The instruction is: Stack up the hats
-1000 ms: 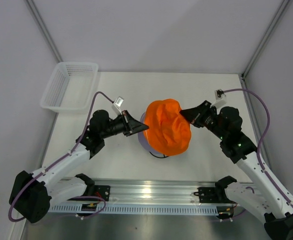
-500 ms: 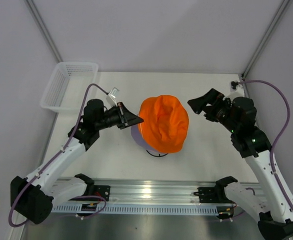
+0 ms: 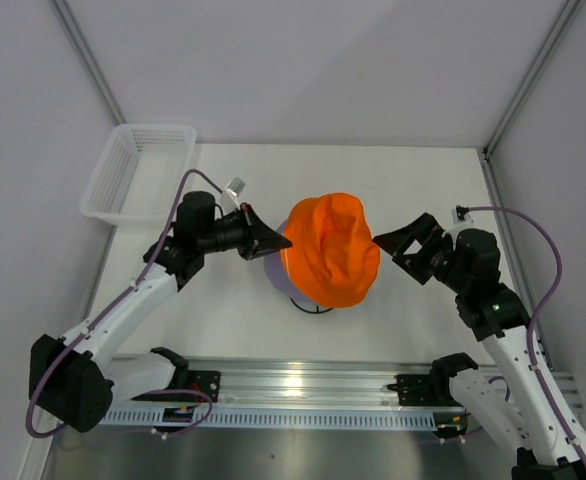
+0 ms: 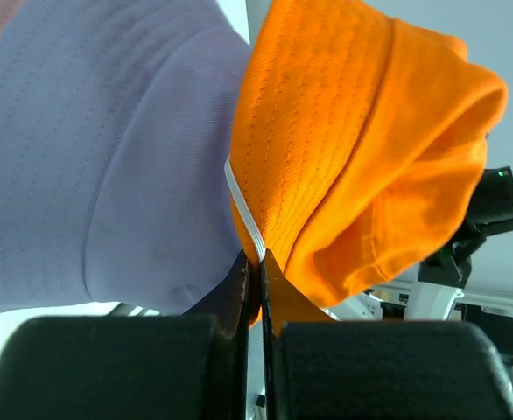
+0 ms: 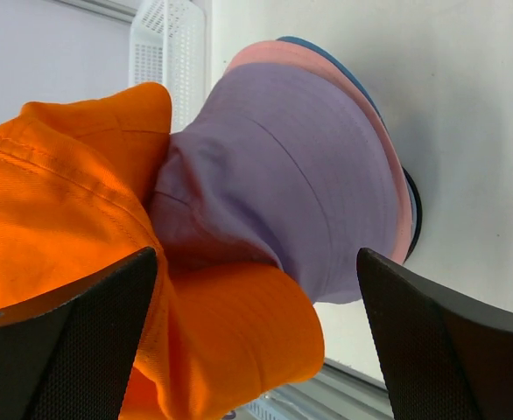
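The orange hat [image 3: 331, 250] lies draped over a pile of hats in the middle of the table. Below it show the lavender hat [image 5: 300, 184], a pink brim [image 5: 390, 157] and a blue edge [image 5: 344, 74]. My left gripper [image 3: 278, 240] is shut on the orange hat's left brim [image 4: 278, 227], right at its white tag, with the lavender hat [image 4: 125, 157] beside it. My right gripper [image 3: 398, 255] stands open just right of the pile. Its fingers [image 5: 73, 341] are wide apart, with the orange brim [image 5: 239, 332] hanging loose between them, untouched.
A white mesh basket [image 3: 138, 172] sits at the back left corner, partly over the table edge. The thin black wire stand [image 3: 313, 308] shows under the pile's near side. The arms' rail runs along the near edge.
My right gripper opened, let go of the orange hat's right side and drew back to the right. The hat stayed at about the same height. My left gripper kept its hold.
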